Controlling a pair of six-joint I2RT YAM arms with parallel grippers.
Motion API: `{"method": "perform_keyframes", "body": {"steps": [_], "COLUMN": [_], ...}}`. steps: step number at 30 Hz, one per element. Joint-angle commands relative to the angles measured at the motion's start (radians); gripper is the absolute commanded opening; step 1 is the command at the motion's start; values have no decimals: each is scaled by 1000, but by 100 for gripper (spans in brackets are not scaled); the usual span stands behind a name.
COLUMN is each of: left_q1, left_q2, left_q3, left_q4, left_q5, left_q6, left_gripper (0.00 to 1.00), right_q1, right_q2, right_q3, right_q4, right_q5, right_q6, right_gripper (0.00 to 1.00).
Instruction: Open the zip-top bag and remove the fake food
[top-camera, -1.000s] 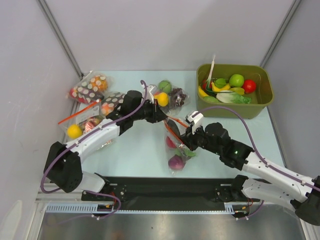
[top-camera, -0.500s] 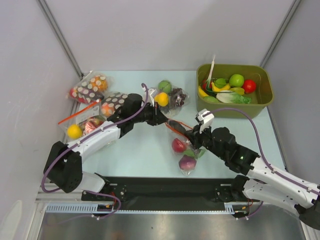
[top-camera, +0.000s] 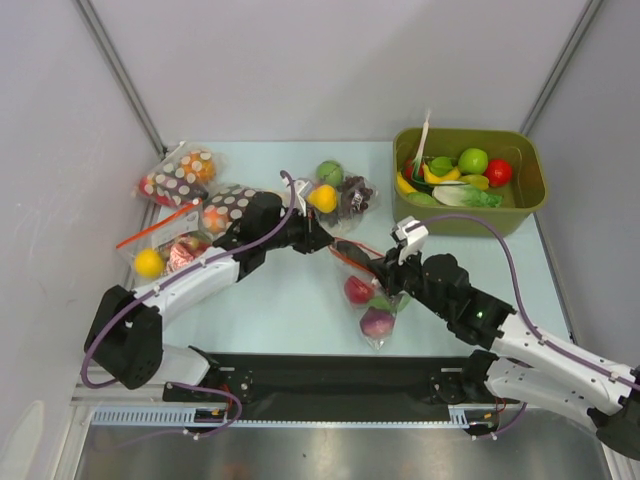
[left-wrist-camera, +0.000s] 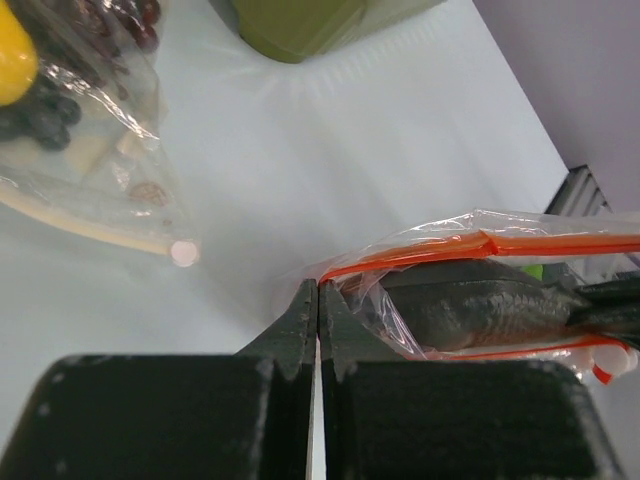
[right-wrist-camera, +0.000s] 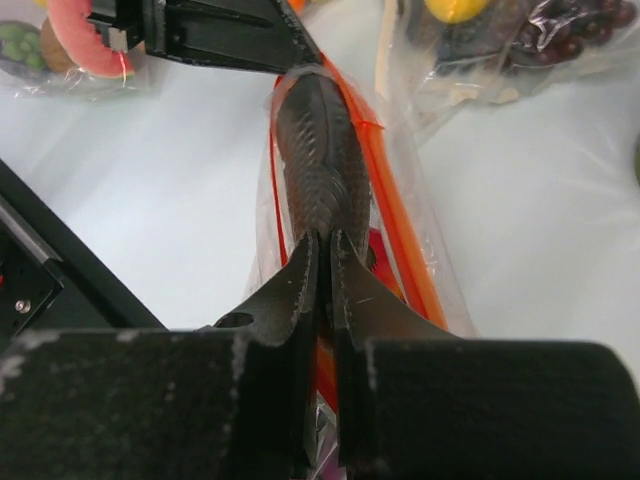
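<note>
Shifted rightward, the crinkly clear red-orange-zipped plastic bag hangs above the pale blue table, the left gripper pinched shut on its corner, the right gripper clamped on the grey plastic fish in its mouth.

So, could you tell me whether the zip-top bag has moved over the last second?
Yes. The zip-top bag has shifted right, toward the olive-green bin, with the right gripper pinching it.

Pale table carries green bin, perhaps 4 filled bags.
</note>
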Motion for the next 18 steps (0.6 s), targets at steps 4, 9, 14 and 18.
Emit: {"method": "perform_keyframes", "body": {"steps": [4, 9, 14, 18], "left_q1": [-58, -59, -64, -70], "left_q2": [35, 36, 38, 47], "left_q3": [-48, -90, -132, -147], "left_q4": [79, 139, 190, 201], "left_q5": [0, 24, 69, 80], "left_q6": [7, -11, -22, -14], "left_gripper": [0, 0, 0, 0], "right_q1": [-59, -82, -108, -145], "right_q2": [138, 267, 292, 329], "right_q3": [21, 12, -24, -15], "right_q4": [180, 173, 242, 265], "right_q5": [-240, -364, -398, -443], "right_q6": [9, 15, 30, 26], "right_gripper": [1, 12, 25, 29]}}
